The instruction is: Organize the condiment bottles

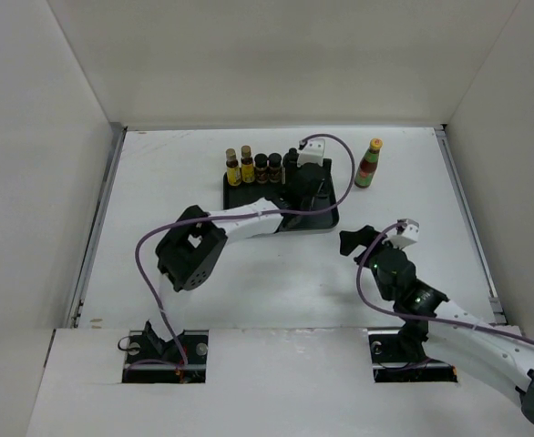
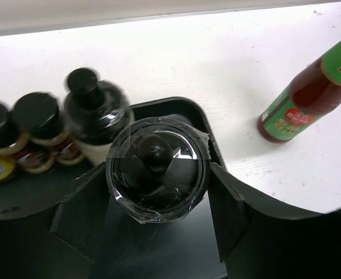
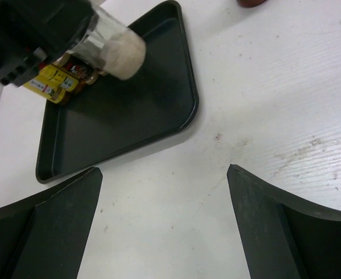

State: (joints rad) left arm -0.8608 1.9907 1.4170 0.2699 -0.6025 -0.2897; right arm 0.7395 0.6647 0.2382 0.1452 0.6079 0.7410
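Well past halfway, at a guess. On the black tray (image 3: pixel 130 110), ranged along its far edge: a white black-capped bottle (image 2: pixel 95 116), two yellow-labelled bottles (image 1: pixel 233 171), two dark jars (image 1: pixel 261 169). Off it, upright on the table (image 1: pixel 413 209) to the right: the red sauce bottle (image 1: pixel 368 164), yet to go. Left gripper (image 2: pixel 157 197) clamped on the second white bottle (image 2: pixel 157 168) over the tray. Right gripper (image 3: pixel 163 174) spread wide, empty, near the tray.

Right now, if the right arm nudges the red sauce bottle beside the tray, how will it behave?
The red sauce bottle is tall and narrow, standing upright on the table, so a high push would probably tip it. Its round body could then roll. The smooth-looking label may be slippery to grip.
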